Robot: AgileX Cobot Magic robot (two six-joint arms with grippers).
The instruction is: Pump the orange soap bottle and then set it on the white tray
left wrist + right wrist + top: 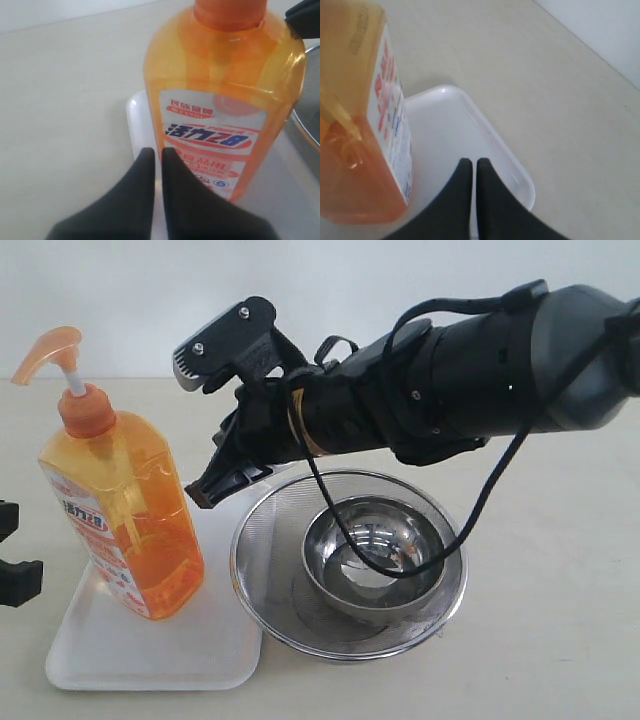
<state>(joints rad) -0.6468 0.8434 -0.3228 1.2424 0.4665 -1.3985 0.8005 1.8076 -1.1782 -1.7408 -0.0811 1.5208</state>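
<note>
The orange soap bottle (125,515) stands upright on the white tray (150,645), its pump head (48,352) raised on the white stem. Neither gripper touches it. My right gripper (200,492) hangs shut and empty just right of the bottle, above the tray's far side; its wrist view shows the bottle (360,150), the tray (470,135) and the shut fingertips (471,162). My left gripper (155,152) is shut with nothing in it, close in front of the bottle's label (210,145); only part of it (15,570) shows at the exterior view's left edge.
A round steel mesh strainer (270,540) holding a steel bowl (375,555) sits right beside the tray, under my right arm (450,370). A black cable (470,520) droops from that arm over the bowl. The strainer's rim (307,125) shows beside the bottle.
</note>
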